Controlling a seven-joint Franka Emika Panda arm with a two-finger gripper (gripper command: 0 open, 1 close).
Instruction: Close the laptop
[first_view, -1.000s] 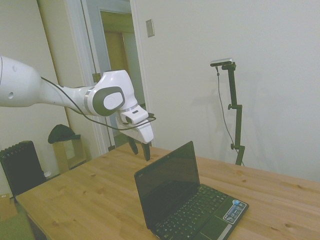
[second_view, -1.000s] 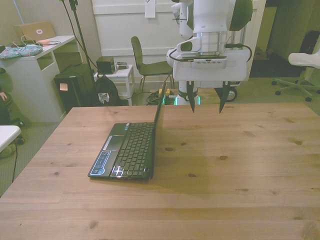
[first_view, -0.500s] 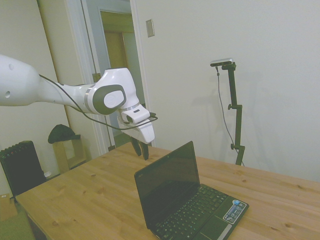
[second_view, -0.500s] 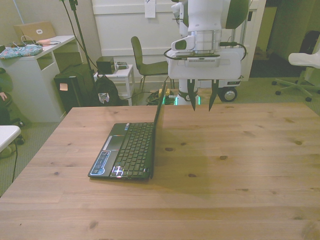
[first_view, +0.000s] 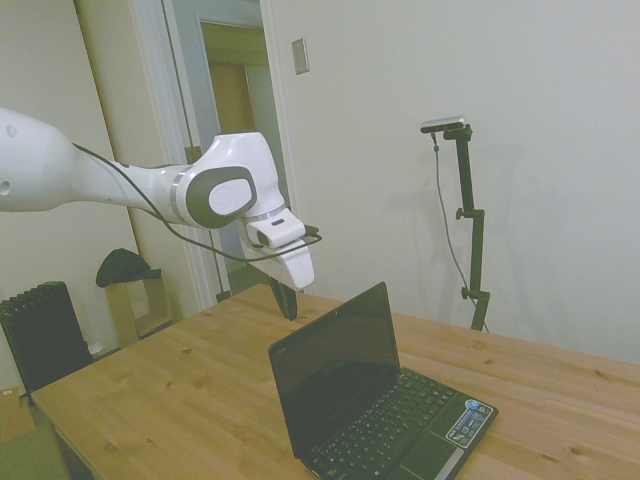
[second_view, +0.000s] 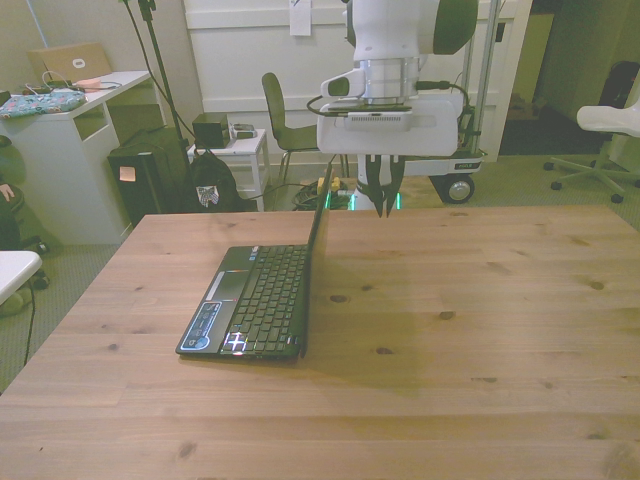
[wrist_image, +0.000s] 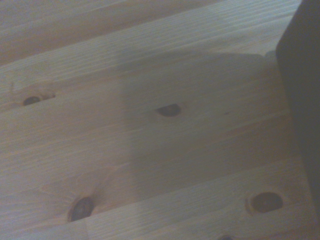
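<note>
Black and small, the open laptop (second_view: 262, 297) with its dark shiny screen sits on the pale wooden table (second_view: 480, 330), just to the front view's left of the claw (second_view: 381, 212) and lower down. The white arm's claw hangs above the table, its dark fingers nearly closed, not touching the lid.

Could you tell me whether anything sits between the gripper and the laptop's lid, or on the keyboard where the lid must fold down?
Nothing visible does. The gripper, fingers nearly shut, hangs in open air behind the laptop lid's top edge, and the keyboard is bare.
</note>
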